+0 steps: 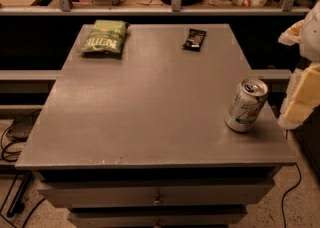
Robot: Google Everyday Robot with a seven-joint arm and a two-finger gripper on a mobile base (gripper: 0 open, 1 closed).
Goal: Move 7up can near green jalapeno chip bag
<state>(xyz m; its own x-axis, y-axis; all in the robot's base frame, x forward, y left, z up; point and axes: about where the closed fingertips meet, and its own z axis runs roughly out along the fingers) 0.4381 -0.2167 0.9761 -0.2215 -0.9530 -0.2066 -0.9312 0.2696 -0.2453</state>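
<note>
Here the 7up can [246,105] stands upright by the right edge of the table [150,117], well apart from the green jalapeno chip bag [104,37] at back left. The gripper [301,99] hangs just beside the can; it is open.

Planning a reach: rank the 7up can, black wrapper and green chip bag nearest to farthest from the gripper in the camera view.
Gripper, at the right edge:
1. 7up can, front right.
2. black wrapper, back centre-right.
3. green chip bag, back left.
</note>
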